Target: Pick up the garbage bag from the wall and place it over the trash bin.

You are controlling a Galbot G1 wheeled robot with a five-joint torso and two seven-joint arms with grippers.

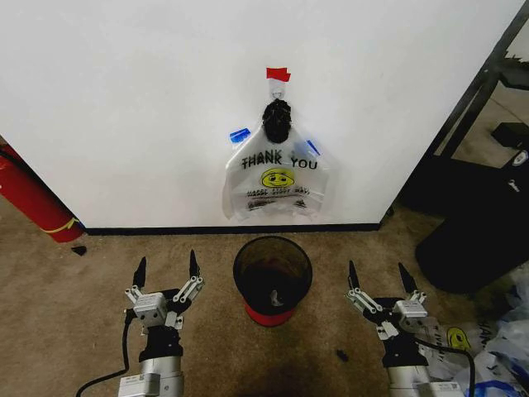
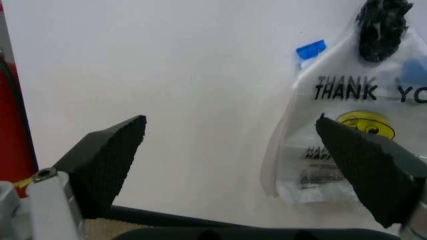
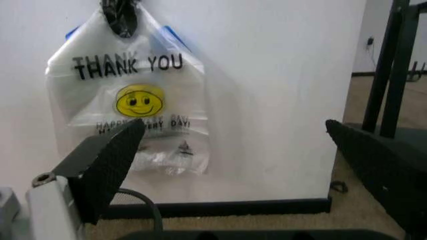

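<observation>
The garbage bag hangs flat on the white wall from a small hook under a strip of red tape; a wad of crumpled black plastic sits at its top, below the hook. The bag faces both wrist cameras. Directly below it on the carpet stands the black mesh trash bin with a red base. My left gripper is open, low and left of the bin. On the bin's right side my right gripper is open too. Both are well short of the wall.
A red fire extinguisher leans against the wall at far left. A black metal rack and dark equipment stand at right. More printed plastic bags lie on the floor at lower right. Small dark scraps dot the carpet.
</observation>
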